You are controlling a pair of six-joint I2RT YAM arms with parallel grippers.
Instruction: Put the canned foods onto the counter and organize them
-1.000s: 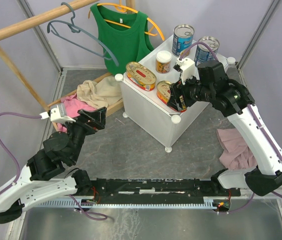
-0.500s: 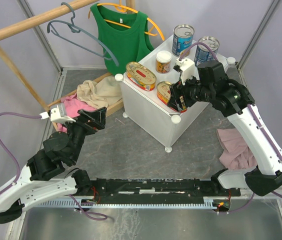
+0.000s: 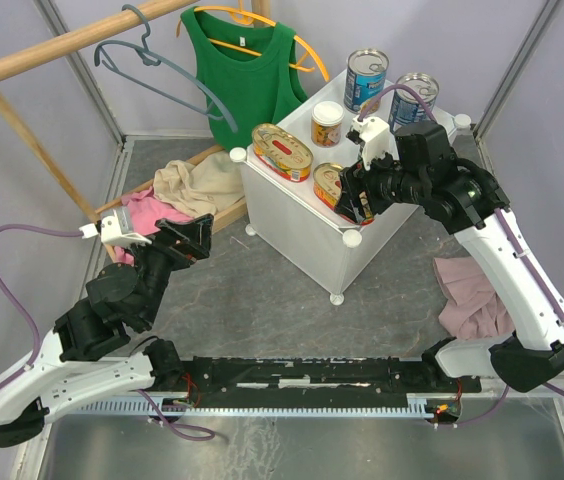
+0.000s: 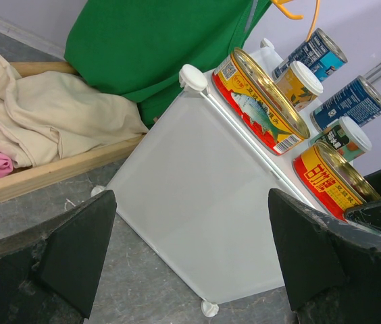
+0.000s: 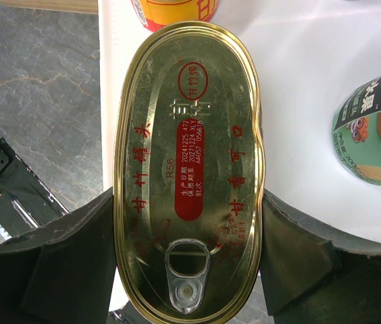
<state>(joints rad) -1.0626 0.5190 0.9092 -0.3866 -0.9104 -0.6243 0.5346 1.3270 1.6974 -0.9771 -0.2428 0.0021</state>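
The counter (image 3: 297, 222) carries the canned foods. Two tall blue-label cans (image 3: 366, 78) (image 3: 414, 95) stand at its back. A small white-lidded can (image 3: 327, 123) stands in the middle. One oval gold tin (image 3: 282, 150) lies at the left edge. My right gripper (image 3: 350, 192) is shut on the second oval tin (image 5: 189, 169), which sits on the counter top (image 5: 298, 81) near its front corner. The other small can (image 5: 373, 135) stands right of it. My left gripper (image 4: 190, 250) is open and empty, facing the counter's side (image 4: 197, 202).
A wooden tray (image 3: 224, 212) with beige and pink clothes (image 3: 187, 185) lies left of the counter. A green tank top (image 3: 242, 70) hangs on an orange hanger behind it, by a wooden rail (image 3: 52, 50). A pink cloth (image 3: 472, 290) lies on the floor at the right.
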